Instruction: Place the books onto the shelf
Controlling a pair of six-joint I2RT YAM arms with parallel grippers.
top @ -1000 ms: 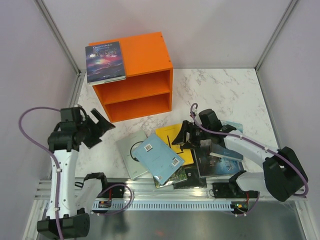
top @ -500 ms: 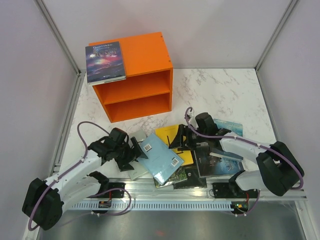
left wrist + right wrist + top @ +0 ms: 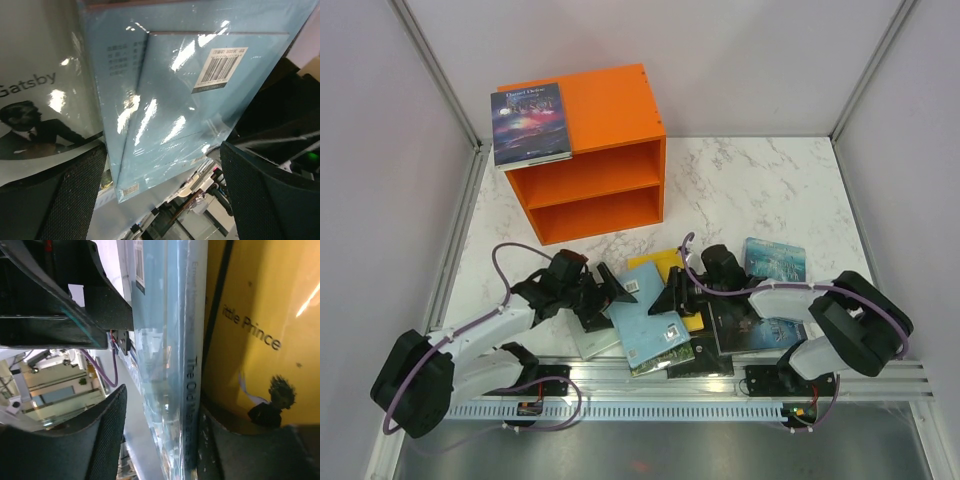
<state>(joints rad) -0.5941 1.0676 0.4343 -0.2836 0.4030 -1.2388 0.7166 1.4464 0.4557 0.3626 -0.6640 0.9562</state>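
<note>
Lying in pile at near edge of table [image 3: 750,190]: lt-blue book [image 3: 645,315], glossy wrap, barcode sticker, overlapping yellow book [image 3: 658,264] | L gripper [image 3: 603,300]: fingers wide apart, book seen between them | R gripper [image 3: 670,292]: fingers apart astride book's spine, gap seen at one pad

In the top view the yellow book [image 3: 655,265] lies mostly hidden under the light blue book [image 3: 650,322] and the right gripper [image 3: 670,297]. The left wrist view's edge cuts off the Gatsby book [image 3: 35,125]. Whether the right gripper's fingers press the light blue book cannot be told.
</note>
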